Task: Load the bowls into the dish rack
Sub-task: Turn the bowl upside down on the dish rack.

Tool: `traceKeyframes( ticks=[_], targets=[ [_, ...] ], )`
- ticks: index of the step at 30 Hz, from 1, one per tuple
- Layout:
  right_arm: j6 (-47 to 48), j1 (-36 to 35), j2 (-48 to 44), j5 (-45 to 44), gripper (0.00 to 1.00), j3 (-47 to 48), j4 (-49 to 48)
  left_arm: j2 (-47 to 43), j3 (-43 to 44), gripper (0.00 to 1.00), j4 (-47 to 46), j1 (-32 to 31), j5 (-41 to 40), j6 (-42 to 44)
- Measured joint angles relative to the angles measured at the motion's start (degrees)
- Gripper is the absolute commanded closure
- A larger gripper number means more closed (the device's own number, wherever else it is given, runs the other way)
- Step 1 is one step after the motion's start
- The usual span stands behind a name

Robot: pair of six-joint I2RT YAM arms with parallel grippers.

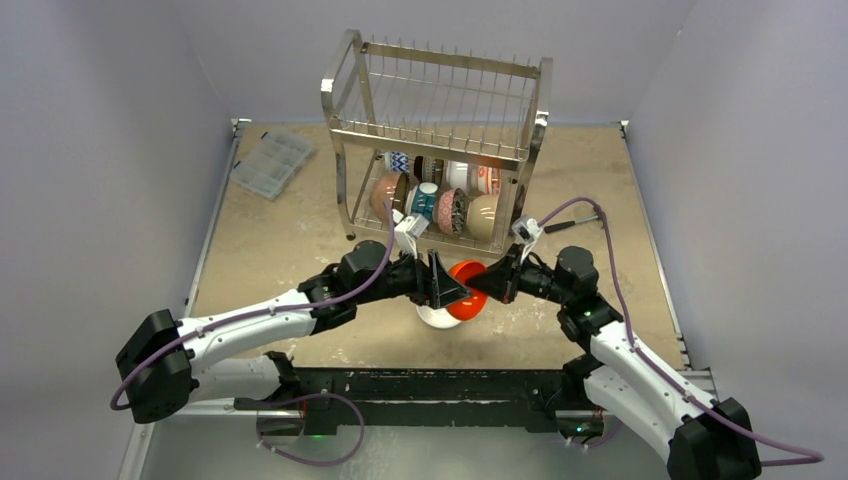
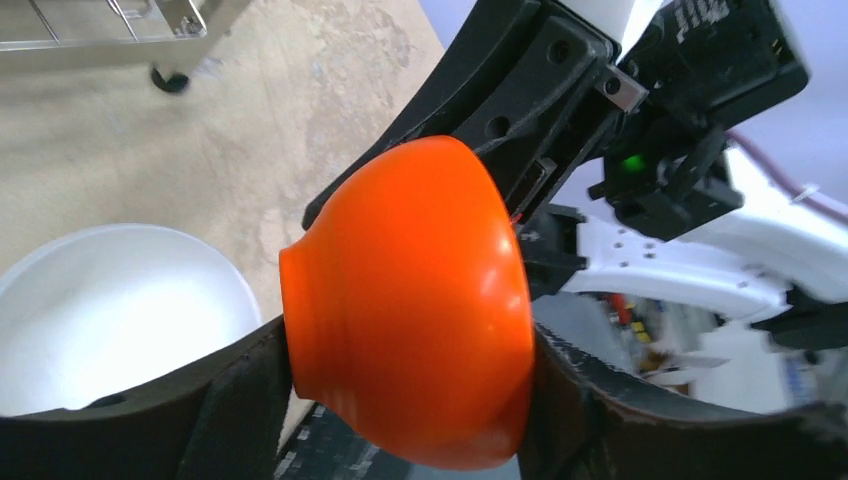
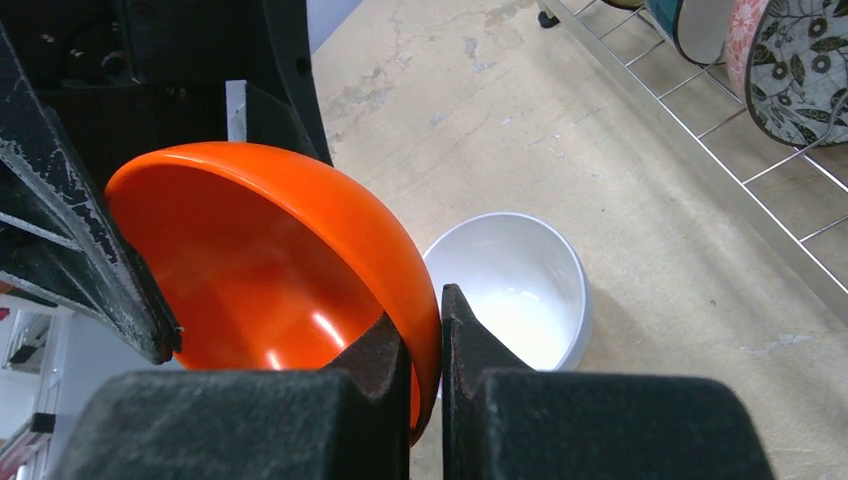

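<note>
1. Top view: finds a glossy round orange-red ceramic bowl [image 1: 470,292] lifted off the worn tan table [image 1: 300,230] at its near-edge middle, between left gripper [image 1: 450,284] and right gripper [image 1: 484,284]. Places the tall steel wire dish rack [image 1: 440,130] at the far edge, a clear plastic compartment box [image 1: 272,162] by the far-left corner, grey walls around.
2. Left wrist: spans foot to rim with the left fingers [image 2: 220,410], seemingly touching. Risks a slip on smooth glaze if pulled unevenly.
3. Right wrist: pinches the rim wall between the right fingers [image 3: 475,345]. Could drop onto the plain white ceramic bowl [image 3: 520,290] beneath, chipping both.

Glossy orange bowl [image 3: 270,260], white bowl [image 3: 525,285], black-and-white leaf-patterned bowl [image 3: 800,75], beige table [image 3: 640,210].
</note>
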State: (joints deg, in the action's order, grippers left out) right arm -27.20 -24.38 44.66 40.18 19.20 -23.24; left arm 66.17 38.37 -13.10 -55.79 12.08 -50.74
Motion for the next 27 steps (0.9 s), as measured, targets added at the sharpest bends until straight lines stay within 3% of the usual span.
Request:
traceKeyframes(
  ticks=[2,4,5,8,12,14,17,27],
  targets=[
    [0.0,0.0,0.1,-0.3,1.0,0.0,0.3,0.0,0.0,0.67,-0.5,0.0,0.3,0.4],
    [0.0,0.0,0.4,-1.1,0.93,0.0,0.9,0.5,0.0,0.93,-0.5,0.0,0.2,0.5],
    [0.3,0.0,0.7,-1.5,0.89,0.0,1.1,0.9,0.0,1.0,-0.6,0.2,0.2,0.4],
    [0.1,0.0,1.0,-1.5,0.78,0.0,1.7,1.6,0.0,1.0,-0.6,0.3,0.7,0.4],
    [0.0,0.0,0.9,-1.4,0.46,0.0,1.1,2.0,0.0,1.0,-0.3,0.3,1.2,0.3],
    [0.0,0.0,0.5,-1.4,0.23,0.1,0.6,2.3,0.0,1.0,0.3,0.3,1.3,0.3],
    [0.2,0.0,0.1,-1.4,0.05,0.2,0.3,2.3,0.0,1.0,1.0,0.5,1.2,0.2],
    [1.0,0.1,-3.7,-3.6,0.01,0.3,3.0,-0.5,0.0,1.0,5.8,3.1,-2.7,0.2]
  ],
)
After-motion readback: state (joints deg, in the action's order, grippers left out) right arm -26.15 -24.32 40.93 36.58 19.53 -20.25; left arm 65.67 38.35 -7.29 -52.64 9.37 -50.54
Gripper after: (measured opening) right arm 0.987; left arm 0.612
